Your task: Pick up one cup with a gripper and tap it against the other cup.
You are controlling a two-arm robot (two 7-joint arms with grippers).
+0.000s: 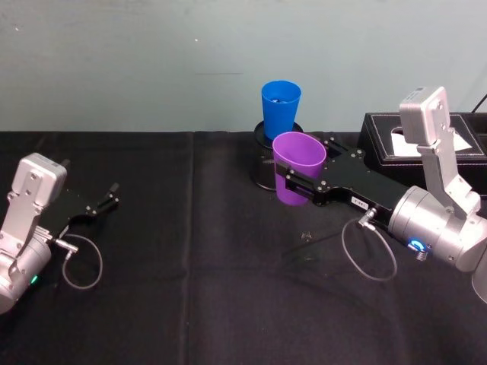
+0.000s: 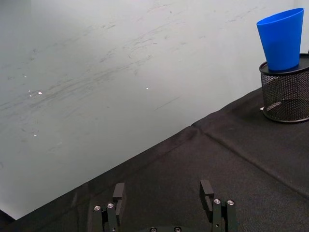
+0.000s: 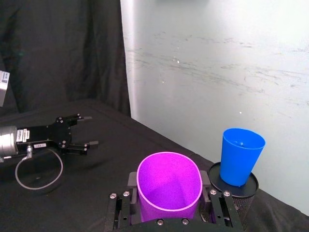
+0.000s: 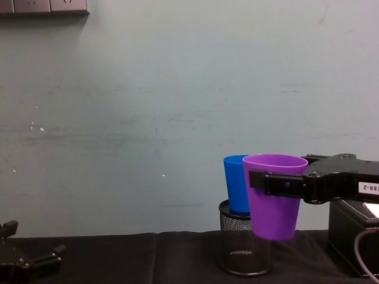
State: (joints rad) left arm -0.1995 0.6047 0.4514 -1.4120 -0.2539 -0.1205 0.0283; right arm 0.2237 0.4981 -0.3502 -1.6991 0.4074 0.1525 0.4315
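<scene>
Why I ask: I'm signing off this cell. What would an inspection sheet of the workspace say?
Surface: black cloth, one crease line running front to back.
Job's things: purple cup held off the cloth, just in front of the blue cup. The blue cup stands upright on a mesh holder. Whether the cups touch cannot be told.
Clutter: black box at the far right.
Grippers: right gripper shut on the purple cup. Left gripper low at the left, fingers open.
Cables: a loop at the left wrist, another at the right.
Surroundings: pale scuffed wall, dark curtain.
</scene>
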